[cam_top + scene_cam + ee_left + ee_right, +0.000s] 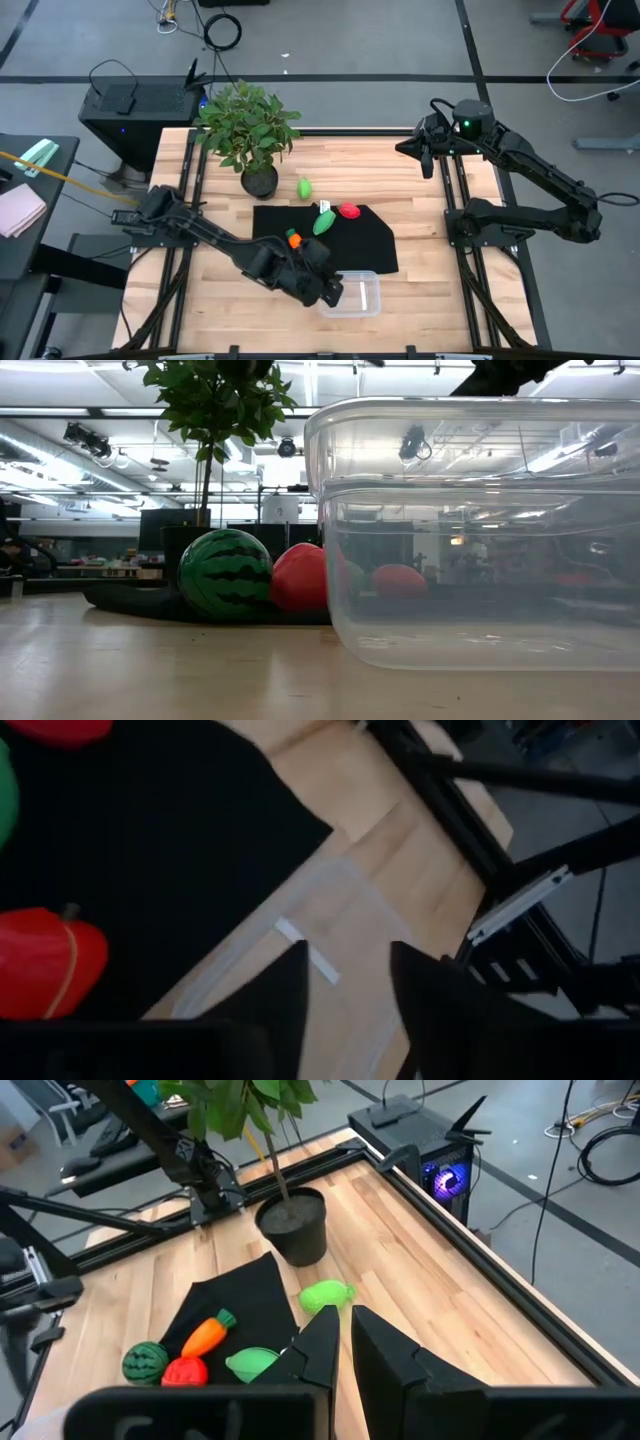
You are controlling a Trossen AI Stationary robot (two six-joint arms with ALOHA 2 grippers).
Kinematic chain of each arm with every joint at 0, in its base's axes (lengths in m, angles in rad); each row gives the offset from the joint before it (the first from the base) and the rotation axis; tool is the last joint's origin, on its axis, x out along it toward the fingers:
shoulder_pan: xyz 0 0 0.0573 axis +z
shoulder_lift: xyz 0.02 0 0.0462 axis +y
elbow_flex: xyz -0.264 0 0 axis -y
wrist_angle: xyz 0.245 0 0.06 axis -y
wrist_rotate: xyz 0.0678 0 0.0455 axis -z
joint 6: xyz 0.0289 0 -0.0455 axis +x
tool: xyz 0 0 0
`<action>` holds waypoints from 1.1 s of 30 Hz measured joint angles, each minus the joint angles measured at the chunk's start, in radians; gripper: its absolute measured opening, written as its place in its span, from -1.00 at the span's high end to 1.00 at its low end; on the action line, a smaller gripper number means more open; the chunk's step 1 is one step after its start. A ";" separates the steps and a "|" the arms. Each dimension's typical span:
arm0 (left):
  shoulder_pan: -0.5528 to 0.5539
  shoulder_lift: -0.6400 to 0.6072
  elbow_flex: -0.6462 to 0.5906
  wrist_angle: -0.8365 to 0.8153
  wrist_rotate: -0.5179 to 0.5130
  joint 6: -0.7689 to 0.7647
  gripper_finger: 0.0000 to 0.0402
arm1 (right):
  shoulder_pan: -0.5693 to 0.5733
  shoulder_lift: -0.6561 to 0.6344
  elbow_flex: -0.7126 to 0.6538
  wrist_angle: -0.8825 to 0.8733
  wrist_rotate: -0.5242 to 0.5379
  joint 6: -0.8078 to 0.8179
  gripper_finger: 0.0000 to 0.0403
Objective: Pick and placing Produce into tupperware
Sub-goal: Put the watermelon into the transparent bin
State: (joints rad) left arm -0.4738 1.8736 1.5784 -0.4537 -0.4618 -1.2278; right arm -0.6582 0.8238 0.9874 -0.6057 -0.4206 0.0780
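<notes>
High view puts your left pincer (pixel 330 290) well above the left end of the tupperware (pixel 362 293), while the right pincer (pixel 425 150) waits folded back at the far right edge of the counter (pixel 420 200). The left wrist view shows the left fingers (pixel 285 990) parted a little with nothing between them, only the tub's clear rim and bare wood below. The right wrist view shows the right fingers nearly together, also holding nothing. The tub looks empty, so you seem to be between picks, with every piece still to fetch. The next move calls for swinging back over the black mat (pixel 375 240); the nearest piece is probably a red fruit. The low view shows what the overhead hides under the arm: the striped watermelon (pixel 225 573) and a red fruit (pixel 300 576) touching side by side just behind the tub. Only the overhead and right wrist views show the light green piece (pixel 304 186) lying off the mat on bare wood near the potted plant (pixel 248 125), and a green pepper (pixel 323 222) just beside a red piece (pixel 349 210).
</notes>
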 joint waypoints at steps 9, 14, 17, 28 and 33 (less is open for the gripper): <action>0.104 -0.001 0.000 -0.071 0.386 0.008 -0.38 | 0.000 0.000 0.000 -0.001 0.000 0.001 0.81; 0.136 -0.002 0.000 -0.254 0.541 0.007 -0.35 | 0.000 0.000 0.000 -0.001 0.000 0.001 0.81; 0.131 -0.004 0.000 -0.415 0.549 -0.049 -0.28 | 0.000 0.000 0.000 -0.007 0.000 0.000 0.81; 0.087 -0.058 -0.001 -0.598 0.365 -0.251 -0.08 | 0.000 0.000 0.000 -0.018 0.000 -0.008 0.81; 0.089 -0.044 -0.002 -0.667 0.366 -0.231 -0.01 | 0.000 0.000 0.000 -0.018 0.000 -0.010 0.81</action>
State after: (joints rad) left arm -0.3851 1.8294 1.5768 -1.1210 -0.0963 -1.4585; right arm -0.6582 0.8242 0.9874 -0.6235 -0.4202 0.0677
